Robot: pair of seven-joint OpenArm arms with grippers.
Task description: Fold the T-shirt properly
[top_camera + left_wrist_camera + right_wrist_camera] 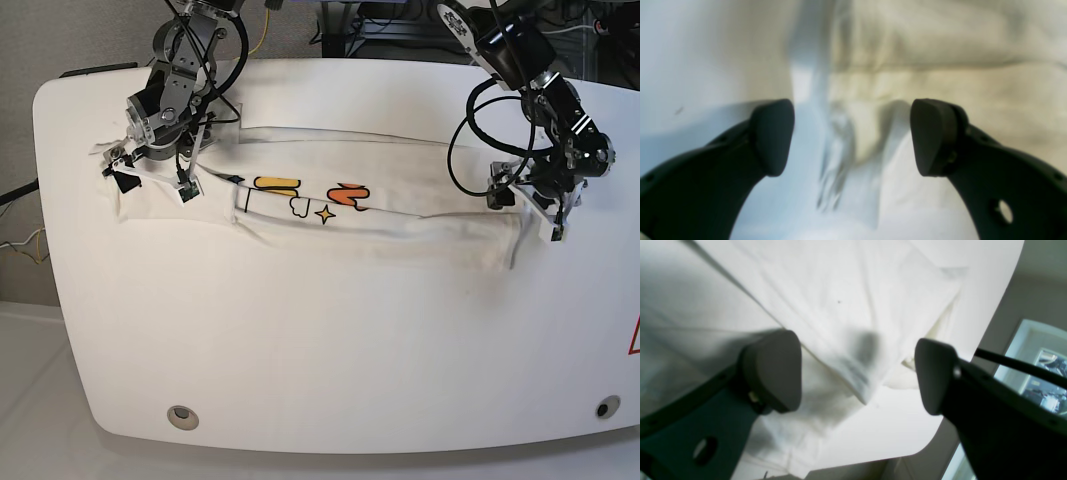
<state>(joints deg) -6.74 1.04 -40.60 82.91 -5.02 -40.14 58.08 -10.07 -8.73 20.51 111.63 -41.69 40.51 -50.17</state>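
White cloth on a white table (320, 350): the shirt (400, 235) lies folded into a long band across the far half of the table, its orange and yellow print showing near the middle. In the base view the band runs from the right arm's fingers (150, 175) at one end to the left arm's fingers (530, 215) at the other, each hovering at its end of the cloth. The near half of the table is bare, with broad open room toward the front edge; the far edge runs close behind the shirt, and the side toward the right arm leaves only a narrow margin before the rounded corner. The left wrist view shows what the base view cannot: both dark pads spread wide with a bunched, blurred ridge of shirt (846, 133) between them, touching neither pad as far as can be seen. The right wrist view likewise shows its pads wide apart, a pointed fold of shirt (857, 373) in the gap between them and nothing gripped; it also shows the curved table edge (977, 350) just beyond the cloth, with a cable (1020, 366) crossing past it.
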